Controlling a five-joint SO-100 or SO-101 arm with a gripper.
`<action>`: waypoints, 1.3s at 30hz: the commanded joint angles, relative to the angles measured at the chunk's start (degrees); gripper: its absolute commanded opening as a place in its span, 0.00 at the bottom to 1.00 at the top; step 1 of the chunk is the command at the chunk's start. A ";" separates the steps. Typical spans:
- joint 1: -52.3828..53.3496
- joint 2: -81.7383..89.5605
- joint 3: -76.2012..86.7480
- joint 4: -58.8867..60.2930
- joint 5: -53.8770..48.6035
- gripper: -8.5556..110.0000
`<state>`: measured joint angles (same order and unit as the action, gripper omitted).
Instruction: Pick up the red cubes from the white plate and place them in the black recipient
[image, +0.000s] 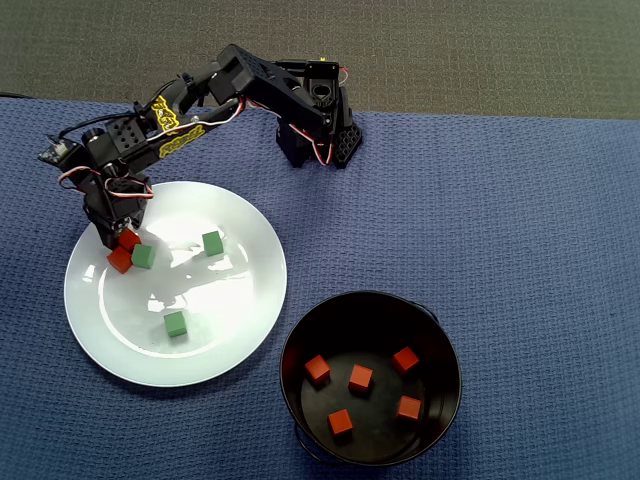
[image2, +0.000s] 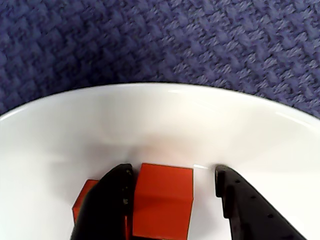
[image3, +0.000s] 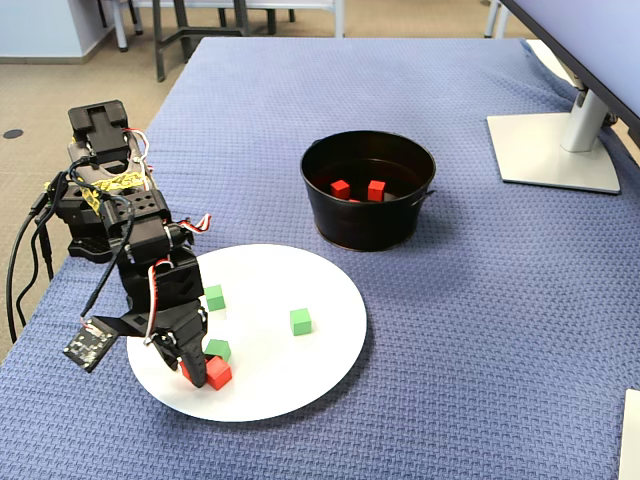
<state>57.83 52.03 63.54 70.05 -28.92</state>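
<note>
the gripper is down on the left side of the white plate in the overhead view, jaws spread and straddling one of the red cubes. in the wrist view that cube sits low in the middle of the frame, pressed up against the left finger, with a clear strip of plate between it and the right finger, so nothing is clamped. a second red cube pokes out at the lower left, behind the left finger, and it's hard to say whether the two cubes touch. in the overhead view a green cube sits just right of the two reds, another green cube is further right near the plate's middle, and a third is lower down. the black recipient sits at the lower right of that frame, just off the plate's edge, with five red cubes on its floor. everything rests on a blue woven cloth, and a monitor stand shows at the upper right in the fixed view.
</note>
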 joint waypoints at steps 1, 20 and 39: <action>-1.49 4.57 0.53 -2.11 0.79 0.17; -2.72 11.60 3.69 -3.25 2.90 0.07; -37.53 41.04 12.39 -16.17 20.39 0.07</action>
<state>28.74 88.68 76.20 59.41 -12.39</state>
